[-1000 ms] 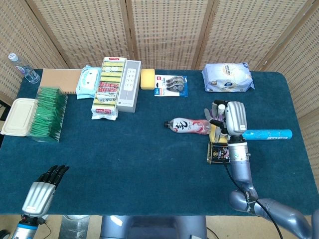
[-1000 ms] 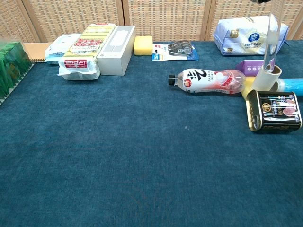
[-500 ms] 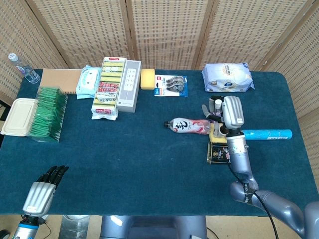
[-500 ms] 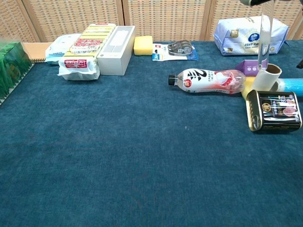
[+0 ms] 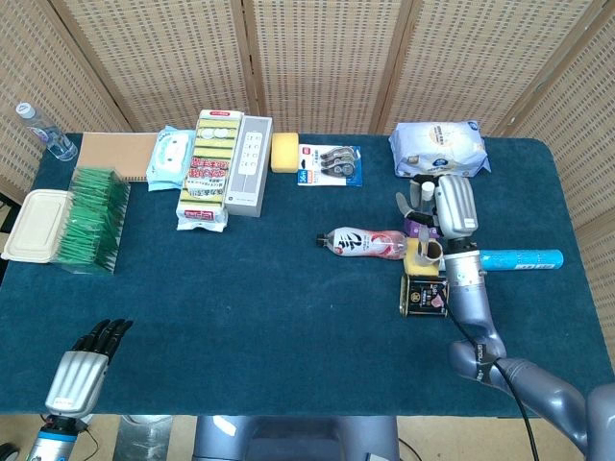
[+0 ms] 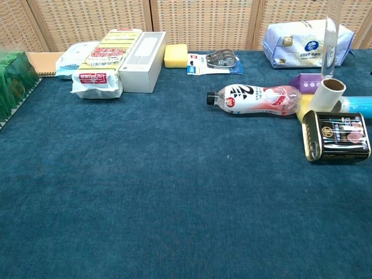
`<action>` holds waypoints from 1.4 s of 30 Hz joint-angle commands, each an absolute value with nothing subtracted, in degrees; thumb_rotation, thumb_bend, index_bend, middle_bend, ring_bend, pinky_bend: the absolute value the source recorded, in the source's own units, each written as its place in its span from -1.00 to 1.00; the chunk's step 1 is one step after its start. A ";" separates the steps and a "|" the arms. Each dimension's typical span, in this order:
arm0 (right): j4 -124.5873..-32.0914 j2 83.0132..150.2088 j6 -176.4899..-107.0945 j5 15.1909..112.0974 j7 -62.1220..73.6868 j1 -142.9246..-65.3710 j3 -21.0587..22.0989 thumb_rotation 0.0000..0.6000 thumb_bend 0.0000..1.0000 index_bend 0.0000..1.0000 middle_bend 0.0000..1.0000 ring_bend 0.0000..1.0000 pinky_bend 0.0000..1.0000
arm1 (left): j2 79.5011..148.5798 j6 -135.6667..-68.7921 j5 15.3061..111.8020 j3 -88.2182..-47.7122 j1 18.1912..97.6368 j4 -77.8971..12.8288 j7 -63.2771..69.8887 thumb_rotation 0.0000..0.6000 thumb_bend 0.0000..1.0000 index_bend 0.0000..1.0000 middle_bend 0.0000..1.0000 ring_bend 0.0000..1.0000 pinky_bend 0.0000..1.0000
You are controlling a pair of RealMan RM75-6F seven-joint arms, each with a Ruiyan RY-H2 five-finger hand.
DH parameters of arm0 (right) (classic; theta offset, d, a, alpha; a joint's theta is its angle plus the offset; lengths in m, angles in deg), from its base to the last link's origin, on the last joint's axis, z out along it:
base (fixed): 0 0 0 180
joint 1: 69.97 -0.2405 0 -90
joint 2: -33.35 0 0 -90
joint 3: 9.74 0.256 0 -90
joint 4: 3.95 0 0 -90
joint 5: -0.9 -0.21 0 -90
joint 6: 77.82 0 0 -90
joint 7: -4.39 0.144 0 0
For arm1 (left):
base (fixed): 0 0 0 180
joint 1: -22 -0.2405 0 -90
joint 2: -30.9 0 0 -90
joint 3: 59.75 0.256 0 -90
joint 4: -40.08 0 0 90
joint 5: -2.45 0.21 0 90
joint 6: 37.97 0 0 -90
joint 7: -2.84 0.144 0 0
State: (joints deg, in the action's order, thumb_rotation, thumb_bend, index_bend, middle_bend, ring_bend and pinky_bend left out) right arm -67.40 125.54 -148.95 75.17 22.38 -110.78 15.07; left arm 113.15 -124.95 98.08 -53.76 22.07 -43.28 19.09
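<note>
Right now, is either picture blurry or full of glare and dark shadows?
Head view: sharp, evenly lit, only a faint shadow under the right hand. Chest view: soft light, no glare on the tin; a see-through streak at the top right is blurred.

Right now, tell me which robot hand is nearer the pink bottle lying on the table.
The right. The right robot hand hovers just past the pink bottle, by its base end. The left robot hand sits far off at the table's near left edge.
</note>
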 commanded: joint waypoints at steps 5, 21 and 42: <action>-64.04 125.96 -146.69 74.37 25.56 -111.67 14.87 1.00 -0.20 0.60 1.00 1.00 1.00 | 112.91 -126.16 98.90 -53.79 21.69 -44.36 20.44 1.00 -0.58 -0.79 -0.64 -0.70 -0.34; -58.16 127.14 -145.96 74.87 30.12 -112.35 13.54 1.00 -0.20 0.60 1.00 1.00 1.00 | 112.77 -125.91 99.52 -53.84 21.71 -46.49 23.79 1.00 -0.58 -0.80 -0.64 -0.70 -0.34; -53.50 129.85 -143.76 74.23 33.89 -113.21 12.45 1.00 -0.23 0.61 1.00 1.00 1.00 | 112.91 -125.46 99.63 -53.77 21.56 -47.16 25.44 1.00 -0.58 -0.79 -0.64 -0.70 -0.34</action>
State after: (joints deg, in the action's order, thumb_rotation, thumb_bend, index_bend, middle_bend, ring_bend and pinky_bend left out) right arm -53.62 129.74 -143.80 74.24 33.81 -113.16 12.49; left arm 112.91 -125.46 99.64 -53.77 21.57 -47.16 25.44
